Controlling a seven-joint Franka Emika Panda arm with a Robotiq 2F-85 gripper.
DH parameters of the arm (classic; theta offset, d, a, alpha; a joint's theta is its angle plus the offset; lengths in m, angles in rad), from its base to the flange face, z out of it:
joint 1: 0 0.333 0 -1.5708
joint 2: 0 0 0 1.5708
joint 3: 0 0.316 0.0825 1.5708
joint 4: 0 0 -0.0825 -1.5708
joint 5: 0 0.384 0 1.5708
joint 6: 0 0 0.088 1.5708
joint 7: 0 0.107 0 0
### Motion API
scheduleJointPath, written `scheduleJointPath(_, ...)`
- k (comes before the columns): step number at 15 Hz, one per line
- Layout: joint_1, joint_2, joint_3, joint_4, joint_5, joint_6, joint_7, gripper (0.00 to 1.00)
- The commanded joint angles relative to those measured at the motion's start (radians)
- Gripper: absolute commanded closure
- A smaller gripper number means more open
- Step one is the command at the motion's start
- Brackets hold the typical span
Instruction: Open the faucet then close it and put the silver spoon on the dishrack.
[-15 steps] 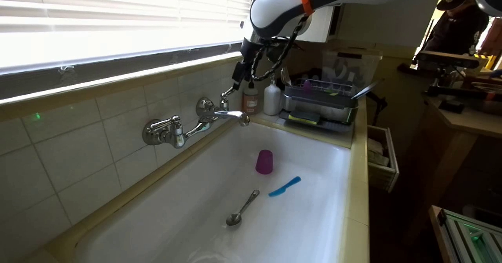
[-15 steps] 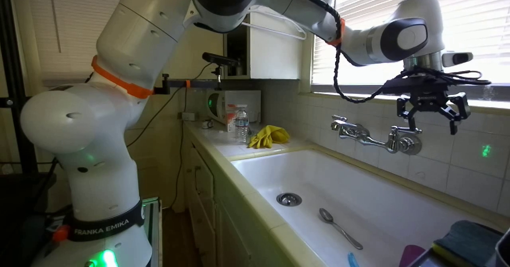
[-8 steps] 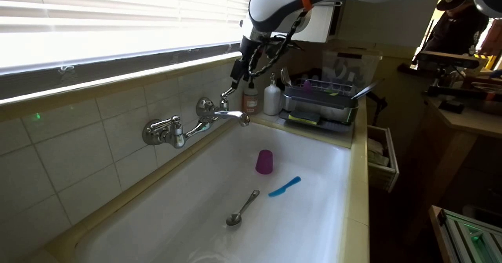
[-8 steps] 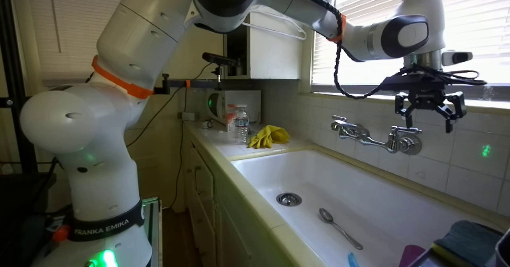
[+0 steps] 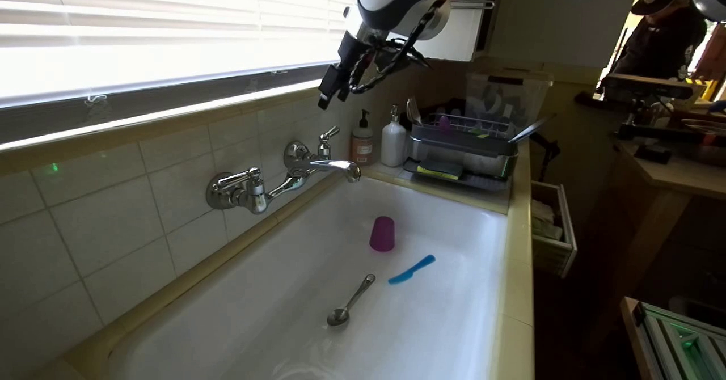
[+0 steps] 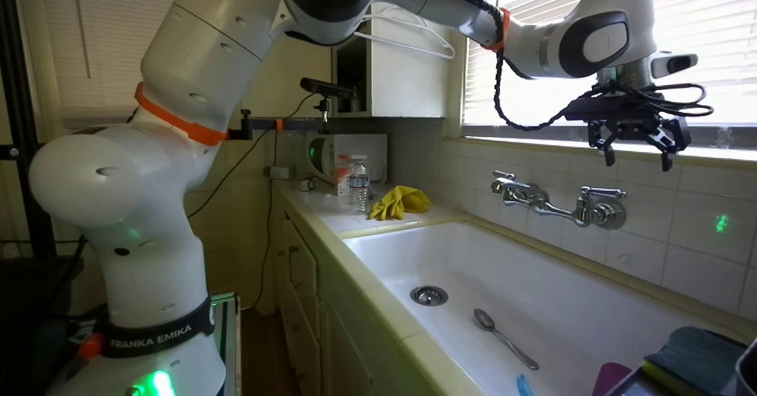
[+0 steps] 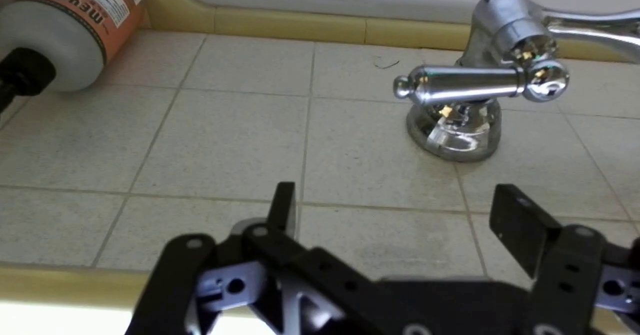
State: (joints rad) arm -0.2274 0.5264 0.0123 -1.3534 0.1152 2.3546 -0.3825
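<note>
Gripper [image 6: 639, 159]: jaws spread wide with nothing between them, hanging above the far handle [image 5: 330, 134] and not touching it

Faucet [image 5: 292, 181]: on the tiled wall [image 5: 181, 181] along the left of the sink [image 5: 454, 323] in an exterior view; from where I stand, no water shows below the spout [image 5: 340, 167]

Near handle [image 5: 237, 178]: points toward the near end, while the far handle points the other way, toward the soap bottle [image 5: 362, 147]

Silver spoon [image 5: 354, 300]: lying on the sink bottom, bowl near and handle end pointing far right; the blue utensil [image 5: 412, 270] is to its right and the purple cup [image 5: 382, 234] farther off, both apart from it

Dishrack [image 5: 465, 143]: past the far end of the sink, right of the soap bottle, a sponge [image 5: 439, 169] in front; the spoon is not there yet

Step at the faucet: I take the faucet part to be in hand, as the gripper is near that handle and the spoon lies free; whether opening lies ahead or closing is done, I cannot tell

Next move over the sink: if the faucet needs turning, come down to the far handle and swing it lightly; if that is finished, leave the wall, lower to the spoon, set the jaws across its thin stem and carry it to the far end
</note>
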Motion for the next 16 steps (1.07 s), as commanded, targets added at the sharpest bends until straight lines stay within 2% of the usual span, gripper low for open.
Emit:
scheduleJointPath(1, -0.016, 0.036, 0.01, 0.014, 0.023, 0.04, -0.015, 0.0)
scheduleJointPath(7, -0.026, 0.07, 0.008, 0.015, 0.008, 0.066, -0.031, 0.0)
scheduleJointPath(16, -0.012, 0.066, -0.022, 0.014, -0.076, -0.05, -0.038, 0.0)
